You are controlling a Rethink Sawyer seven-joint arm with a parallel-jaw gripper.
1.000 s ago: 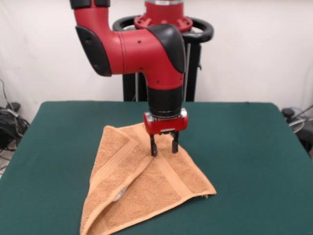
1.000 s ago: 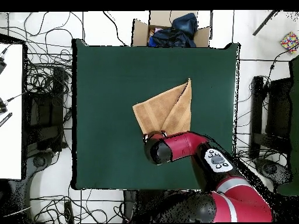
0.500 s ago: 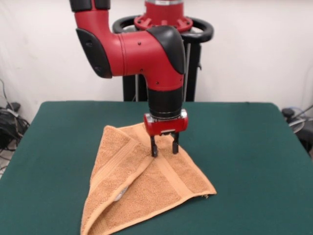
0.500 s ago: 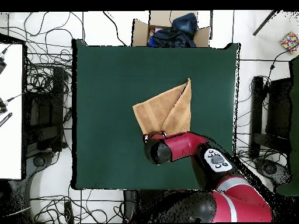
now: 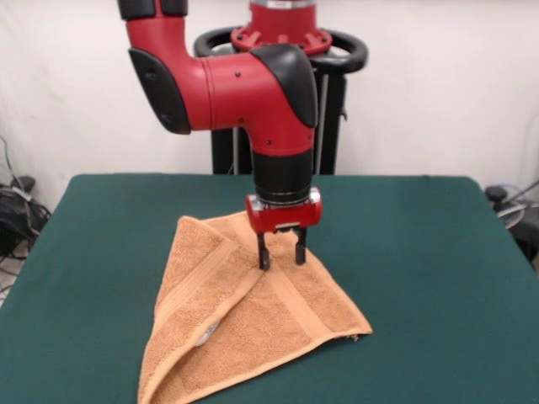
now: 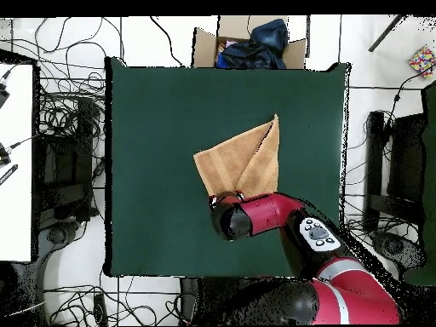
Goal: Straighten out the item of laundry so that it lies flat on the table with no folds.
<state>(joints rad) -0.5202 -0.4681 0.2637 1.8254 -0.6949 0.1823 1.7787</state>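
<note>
Green felt table carries the folded orange-tan towel near its middle, doubled into a rough triangle; above its far part the gripper hangs parted, fingers gripping nothing

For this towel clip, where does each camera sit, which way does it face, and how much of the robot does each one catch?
Front view: sits across the table, facing the robot; shows the red arm coming down and its hand, fingers apart, over the folded towel, with the pedestal behind.
Overhead view: sits above, looking straight down, robot base at the bottom edge; shows the arm covering the towel's near corner; the hand is hidden beneath it.
Shared: table, towel and arm, turned half round between the views.
</note>
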